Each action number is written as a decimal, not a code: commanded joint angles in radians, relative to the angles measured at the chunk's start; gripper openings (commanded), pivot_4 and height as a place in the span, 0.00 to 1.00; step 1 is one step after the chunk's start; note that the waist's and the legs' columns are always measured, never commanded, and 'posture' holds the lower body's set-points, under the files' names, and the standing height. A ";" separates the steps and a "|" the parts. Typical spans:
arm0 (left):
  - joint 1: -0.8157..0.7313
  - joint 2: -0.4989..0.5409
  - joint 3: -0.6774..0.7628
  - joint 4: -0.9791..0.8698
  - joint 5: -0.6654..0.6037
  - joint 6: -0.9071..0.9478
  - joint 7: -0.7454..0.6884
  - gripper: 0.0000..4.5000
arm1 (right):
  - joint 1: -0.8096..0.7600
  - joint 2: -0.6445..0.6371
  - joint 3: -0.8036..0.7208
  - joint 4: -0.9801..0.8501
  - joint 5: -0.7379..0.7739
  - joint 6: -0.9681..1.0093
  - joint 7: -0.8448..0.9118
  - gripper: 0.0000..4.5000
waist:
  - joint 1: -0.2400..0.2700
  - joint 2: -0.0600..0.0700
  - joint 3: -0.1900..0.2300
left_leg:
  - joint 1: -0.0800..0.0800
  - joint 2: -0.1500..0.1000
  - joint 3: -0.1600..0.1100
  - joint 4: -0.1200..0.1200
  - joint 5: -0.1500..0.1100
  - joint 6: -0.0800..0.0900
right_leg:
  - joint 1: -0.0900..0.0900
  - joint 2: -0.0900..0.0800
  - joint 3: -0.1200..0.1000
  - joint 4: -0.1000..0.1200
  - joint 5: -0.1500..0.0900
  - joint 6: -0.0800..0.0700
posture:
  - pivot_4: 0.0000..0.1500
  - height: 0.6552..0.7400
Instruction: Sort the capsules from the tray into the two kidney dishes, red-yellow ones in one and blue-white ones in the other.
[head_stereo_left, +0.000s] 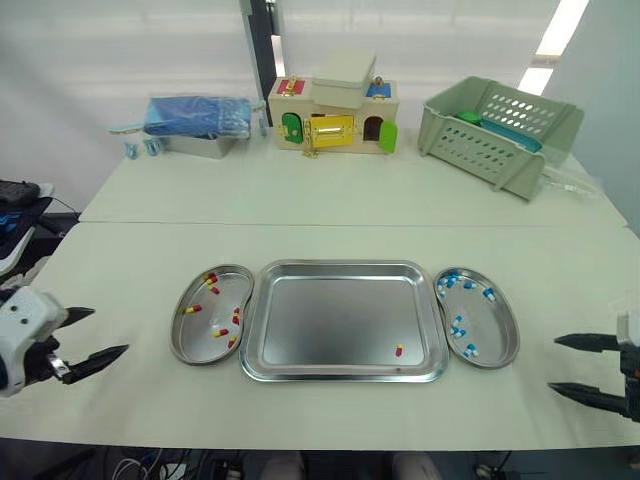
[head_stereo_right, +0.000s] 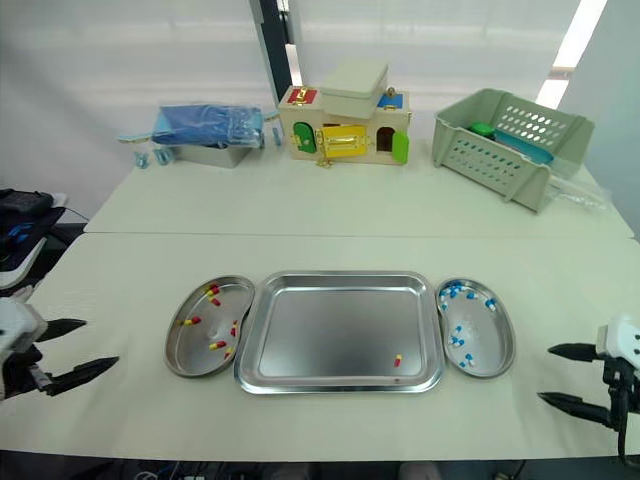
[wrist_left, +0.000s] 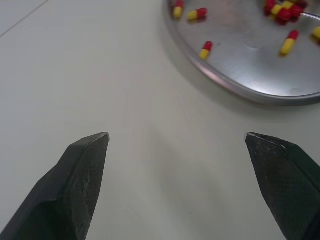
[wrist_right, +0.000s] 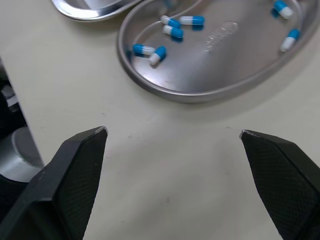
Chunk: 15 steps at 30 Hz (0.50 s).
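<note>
A steel tray lies at the table's middle with one red-yellow capsule near its front right corner. The left kidney dish holds several red-yellow capsules. The right kidney dish holds several blue-white capsules. My left gripper hovers open over the table left of the left dish, nothing between its fingers. My right gripper hovers open right of the right dish, also with nothing in it. In the wrist views the left dish rim and right dish rim lie ahead of the fingers.
At the table's back stand a blue bag on a metal box, a wooden toy house and a green plastic basket. A seam runs across the table between them and the tray.
</note>
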 joint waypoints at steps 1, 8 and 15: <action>-0.107 -0.006 -0.087 -0.112 -0.051 0.040 -0.013 1.00 | 0.095 0.044 -0.065 -0.167 0.070 0.053 -0.003 1.00 | 0.010 0.000 0.000 | 0.000 0.000 0.000 0.000 0.000 0.000 | 0.000 0.000 0.000 0.000 0.000 0.000 | 1.00 1.00; -0.447 -0.091 -0.511 -0.288 0.009 0.097 -0.057 1.00 | 0.235 0.337 -0.026 -0.530 0.141 0.019 -0.222 1.00 | 0.018 -0.001 0.000 | -0.001 0.000 -0.002 0.002 0.000 0.000 | 0.001 0.000 -0.002 0.000 0.000 0.000 | 1.00 1.00; -0.672 -0.299 -0.802 -0.247 0.089 0.103 -0.073 1.00 | 0.286 0.469 0.127 -0.595 0.020 -0.071 -0.348 1.00 | 0.002 0.000 -0.001 | 0.001 -0.001 -0.001 0.003 0.000 0.000 | 0.001 0.001 0.000 0.002 0.000 0.000 | 1.00 1.00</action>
